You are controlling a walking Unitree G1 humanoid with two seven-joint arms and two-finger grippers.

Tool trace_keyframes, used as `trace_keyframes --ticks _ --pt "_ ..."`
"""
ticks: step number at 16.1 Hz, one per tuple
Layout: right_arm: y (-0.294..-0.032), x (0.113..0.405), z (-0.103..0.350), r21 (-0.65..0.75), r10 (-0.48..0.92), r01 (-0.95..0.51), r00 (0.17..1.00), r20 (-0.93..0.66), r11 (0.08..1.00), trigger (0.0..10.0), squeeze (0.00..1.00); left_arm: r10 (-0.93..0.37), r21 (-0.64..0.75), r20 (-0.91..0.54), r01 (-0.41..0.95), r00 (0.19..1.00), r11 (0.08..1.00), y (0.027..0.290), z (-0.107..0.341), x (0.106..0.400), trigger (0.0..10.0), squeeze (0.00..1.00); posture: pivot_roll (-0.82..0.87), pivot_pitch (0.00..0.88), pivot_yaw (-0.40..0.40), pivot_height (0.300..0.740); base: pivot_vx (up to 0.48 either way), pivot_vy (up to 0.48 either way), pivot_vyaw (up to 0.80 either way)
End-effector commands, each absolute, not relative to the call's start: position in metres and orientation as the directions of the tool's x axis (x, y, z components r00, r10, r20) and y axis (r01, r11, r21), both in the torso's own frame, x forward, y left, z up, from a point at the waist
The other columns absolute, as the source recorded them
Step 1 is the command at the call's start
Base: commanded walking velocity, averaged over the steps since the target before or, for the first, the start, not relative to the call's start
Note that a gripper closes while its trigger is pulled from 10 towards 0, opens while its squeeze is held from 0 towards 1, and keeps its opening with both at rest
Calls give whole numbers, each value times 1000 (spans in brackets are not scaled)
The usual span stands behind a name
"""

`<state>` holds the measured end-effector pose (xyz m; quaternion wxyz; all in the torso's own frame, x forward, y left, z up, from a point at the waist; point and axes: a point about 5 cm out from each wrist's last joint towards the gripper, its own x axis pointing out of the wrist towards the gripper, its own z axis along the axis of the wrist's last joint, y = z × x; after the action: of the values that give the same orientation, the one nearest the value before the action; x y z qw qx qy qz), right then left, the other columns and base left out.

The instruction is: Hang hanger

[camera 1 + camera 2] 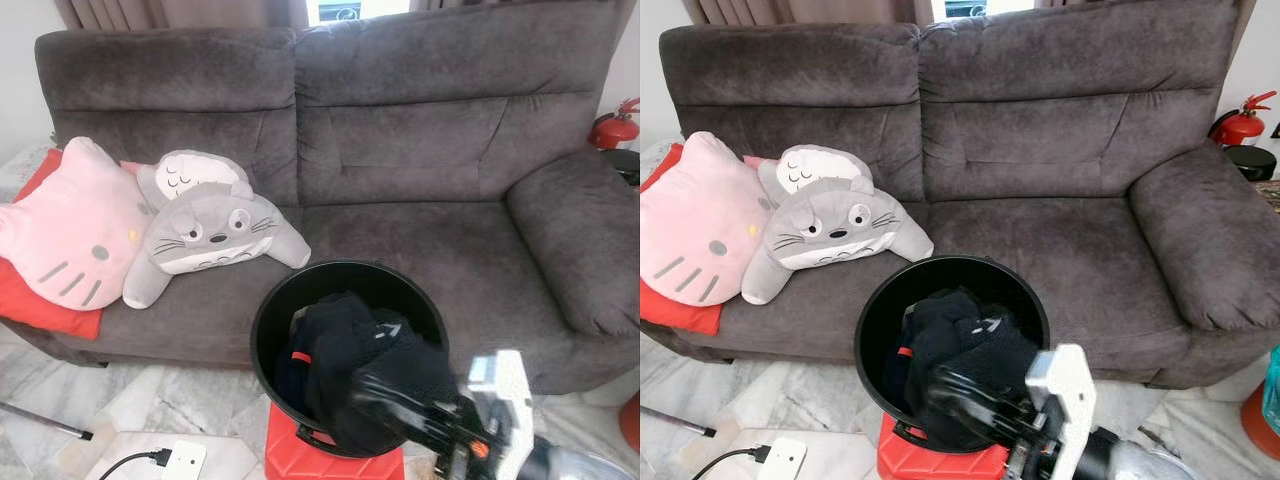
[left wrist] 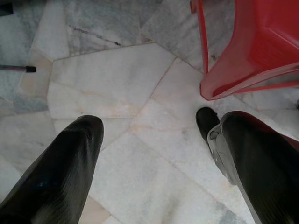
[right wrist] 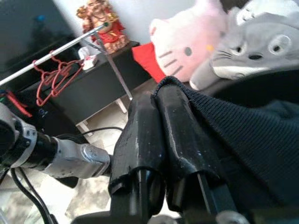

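A black bucket (image 1: 268,312) stands on a red stool (image 1: 300,458) in front of the sofa, stuffed with dark clothes (image 1: 335,340). My right gripper (image 3: 156,95) reaches over the bucket's near rim and is shut on the edge of a black knit garment (image 3: 243,126). In the right wrist view, several red hangers (image 3: 52,77) hang on a metal rail (image 3: 60,48) off to my left. Low over the marble floor, my left gripper (image 2: 147,121) is open and holds nothing, beside the red stool (image 2: 252,51).
A grey sofa (image 1: 420,170) fills the far side, with a pink cat cushion (image 1: 65,225) and grey plush toys (image 1: 205,235) on its left seat. A white part of my left arm with a black cable shows above the floor. A fire extinguisher (image 1: 612,125) stands at far right.
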<state>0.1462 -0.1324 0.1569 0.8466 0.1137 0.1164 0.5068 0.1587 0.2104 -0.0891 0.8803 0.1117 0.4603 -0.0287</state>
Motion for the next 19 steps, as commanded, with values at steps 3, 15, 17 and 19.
trace_keyframes --ticks 3,15,17,19 --pt "-122 153 163 243 904 -872 421 -73 426 0 0 63 181 -825 157 562 971 212 -90 155 10000 0 -261 0 96 740 0 0 0" --pt "-106 161 155 151 914 -909 360 -186 388 10000 0 62 178 -827 155 559 972 212 -91 153 10000 0 -253 0 86 740 0 0 0" --pt "-106 161 156 144 914 -912 355 -197 385 10000 973 61 177 -827 156 559 972 212 -91 153 10000 0 -253 0 86 740 0 0 0" --pt "-106 161 156 137 916 -916 348 -201 378 10000 1000 60 176 -827 156 559 972 211 -92 152 10000 0 -256 0 86 740 0 0 0"
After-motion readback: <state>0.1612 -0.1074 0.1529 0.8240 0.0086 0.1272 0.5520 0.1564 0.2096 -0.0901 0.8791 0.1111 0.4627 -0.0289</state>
